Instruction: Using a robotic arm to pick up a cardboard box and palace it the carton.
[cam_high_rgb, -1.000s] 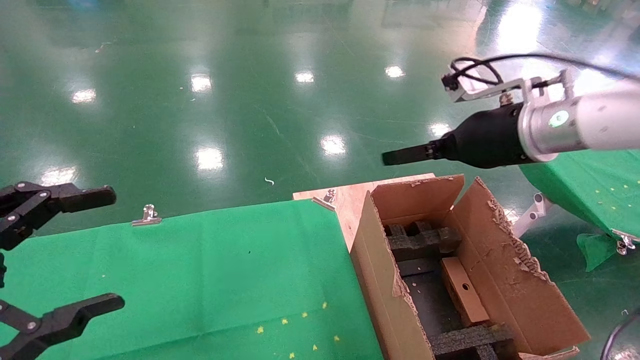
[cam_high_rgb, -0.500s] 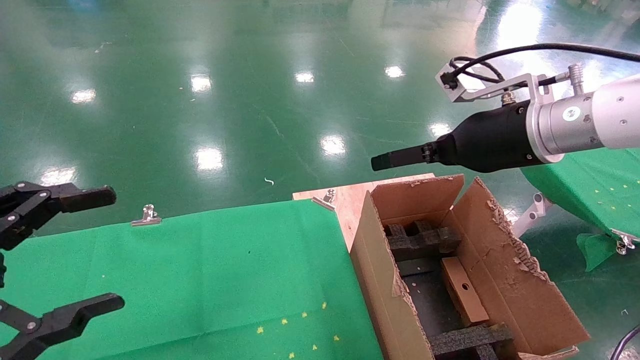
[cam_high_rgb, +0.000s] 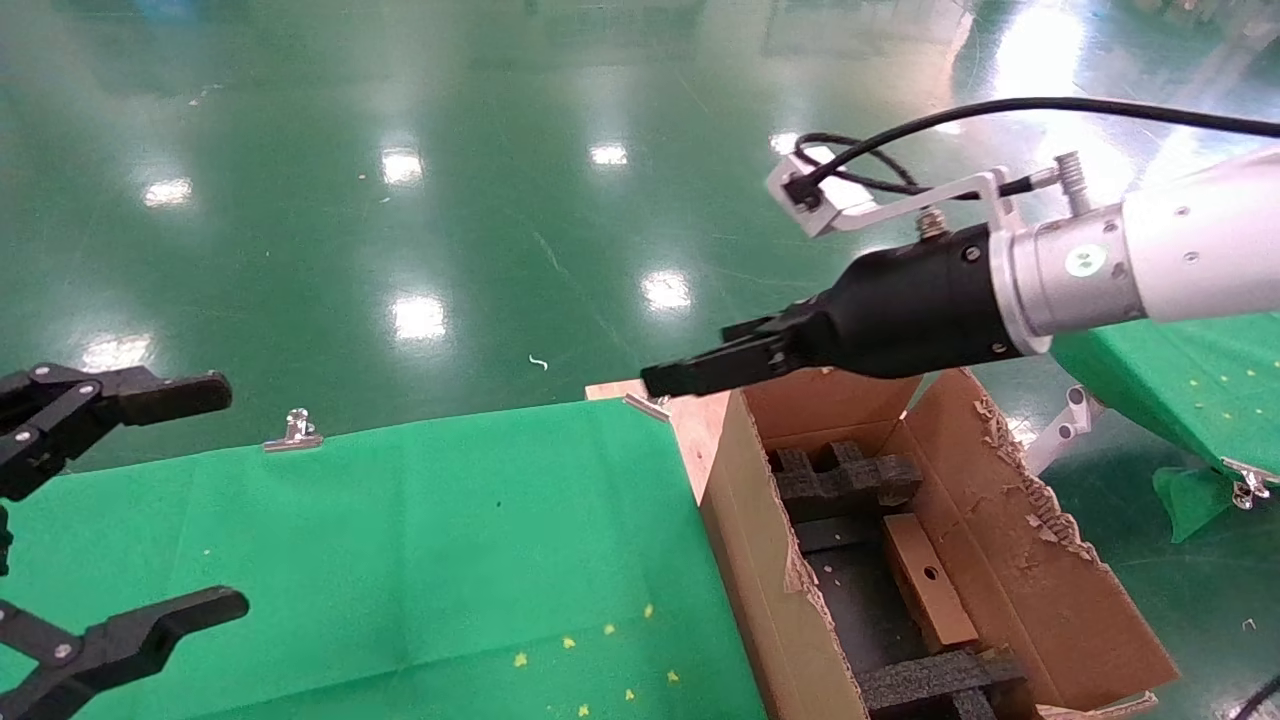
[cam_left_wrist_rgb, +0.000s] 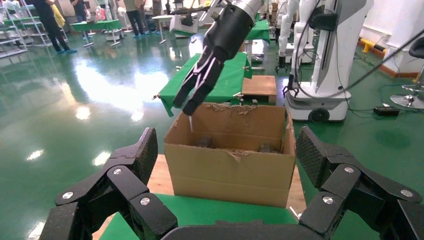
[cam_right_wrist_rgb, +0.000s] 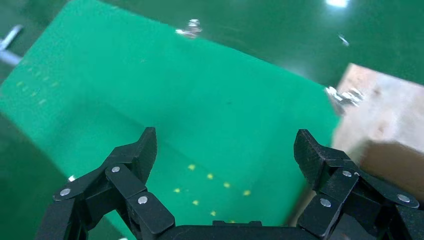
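1. At the far left of the green-covered table (cam_high_rgb: 400, 540), my left gripper (cam_high_rgb: 140, 500) hangs parked with its fingers spread wide and nothing between them. It faces the carton from the table's left end.

2. Across the middle, the green cloth carries only a few yellow specks. A metal clip (cam_high_rgb: 297, 430) pins its far edge, and bare wood shows at the table's corner beside the carton.

3. Right of the cloth stands the carton (cam_high_rgb: 1010, 560), flaps up and ragged along the right wall, with black foam inserts (cam_high_rgb: 850, 480) at each end. The cardboard box (cam_high_rgb: 928, 582) lies inside it on the dark floor between the inserts, its holed face up, close to the right wall.

4. Above the carton's far left corner, my right gripper (cam_high_rgb: 690, 375) reaches out over the table corner on the robotic arm (cam_high_rgb: 1150, 265). The right wrist view shows the fingers held well apart and gripping nothing, looking down on cloth and wood. The left wrist view shows it clear above the carton's rim.

5. I judge the placing done, since the cardboard box already rests in the carton and both tools are free.

6. The next move, as I read it, calls only for carrying my right arm clear without snagging the raised flaps, or turning toward another box if one exists. None is visible on the table.
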